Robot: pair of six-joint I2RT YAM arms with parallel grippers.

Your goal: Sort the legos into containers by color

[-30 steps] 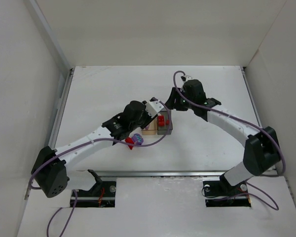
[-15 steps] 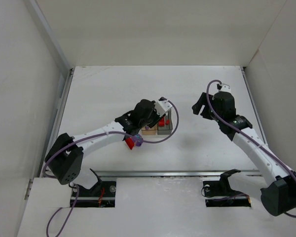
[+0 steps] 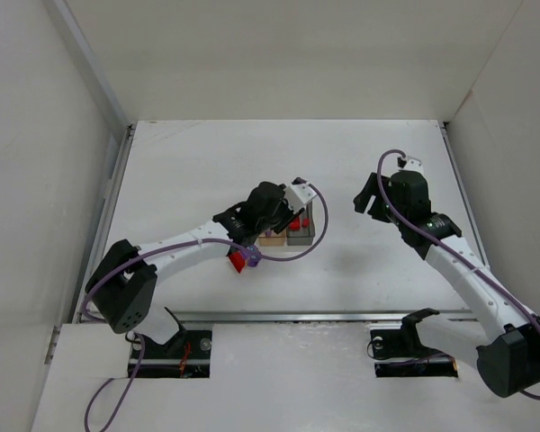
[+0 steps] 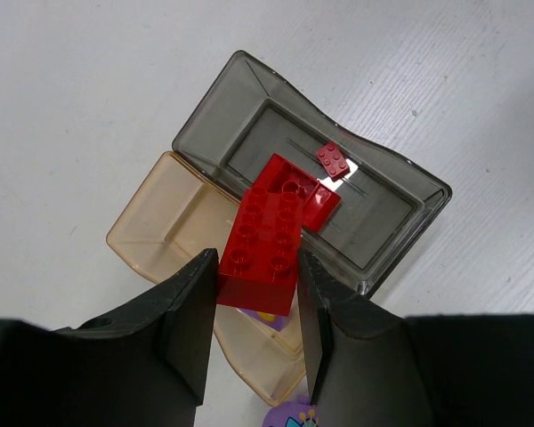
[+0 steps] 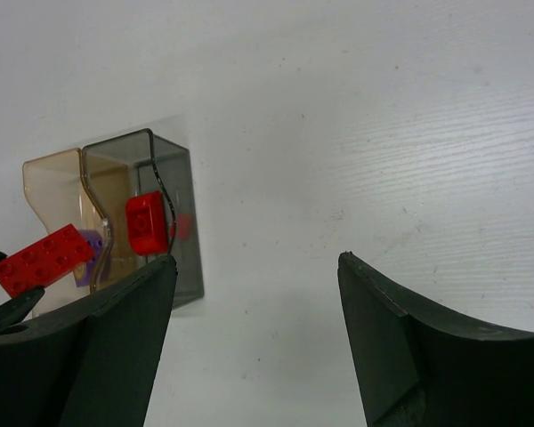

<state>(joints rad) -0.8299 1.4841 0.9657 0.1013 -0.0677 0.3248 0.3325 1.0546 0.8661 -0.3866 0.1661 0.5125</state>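
Observation:
My left gripper (image 4: pixel 256 258) is shut on a red 2x4 lego (image 4: pixel 262 236) and holds it above the two containers, over the seam between them. The dark grey container (image 4: pixel 400 191) holds a small red plate (image 4: pixel 332 160) and another red lego (image 4: pixel 319 206). The tan container (image 4: pixel 156 222) holds a purple lego (image 4: pixel 262 313). A roundish purple lego (image 4: pixel 295 416) lies on the table below my fingers. In the top view a loose red lego (image 3: pixel 240 262) lies beside it. My right gripper (image 3: pixel 369 193) is open and empty, well to the right of the containers (image 5: pixel 182 267).
White walls enclose the table on the left, back and right. The left arm's purple cable (image 3: pixel 292 252) loops just in front of the containers. Bare table (image 5: pixel 383 133) lies under my right gripper.
My right arm has drawn back from the containers to the right side. My left gripper has moved a little right, over the containers, with the red lego in it.

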